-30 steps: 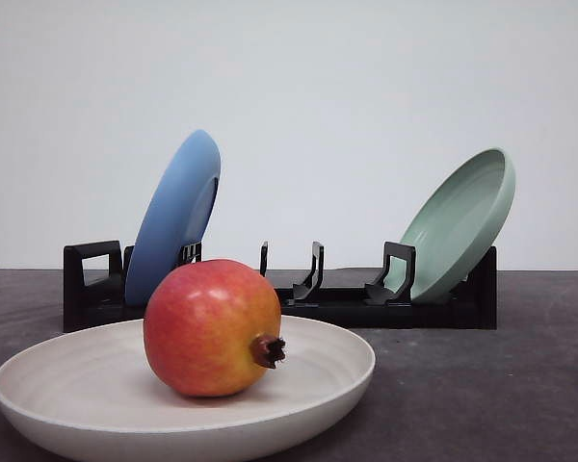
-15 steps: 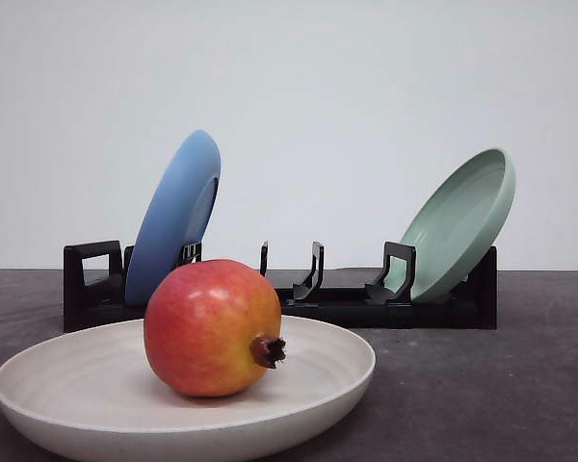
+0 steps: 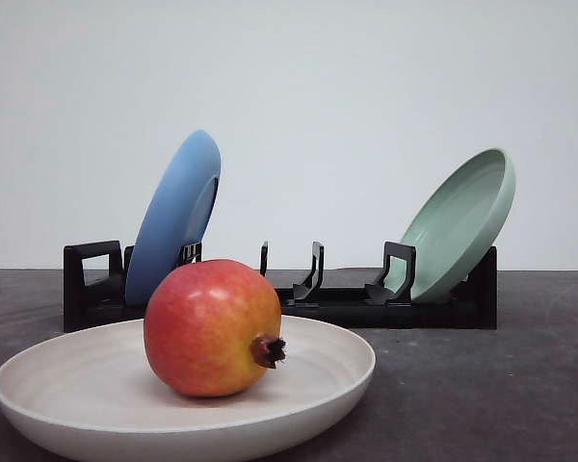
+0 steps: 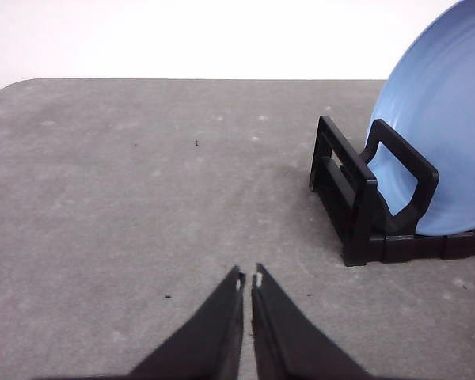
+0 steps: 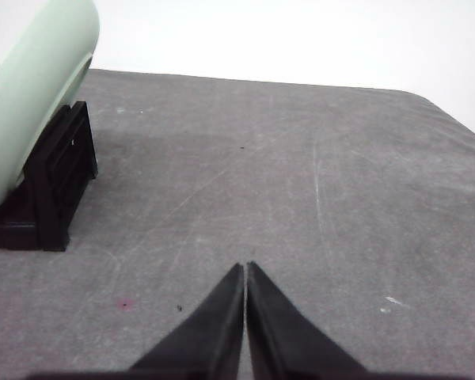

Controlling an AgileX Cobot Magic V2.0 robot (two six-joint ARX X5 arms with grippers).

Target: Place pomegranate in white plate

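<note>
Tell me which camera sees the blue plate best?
The front view: the blue plate stands whole in the black rack. The left wrist view catches part of it, close up. The right wrist view faces the green plate.

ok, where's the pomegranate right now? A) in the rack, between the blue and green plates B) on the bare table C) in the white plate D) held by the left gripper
C: the pomegranate sits inside the white plate, while the left gripper is shut and empty over bare table.
</note>
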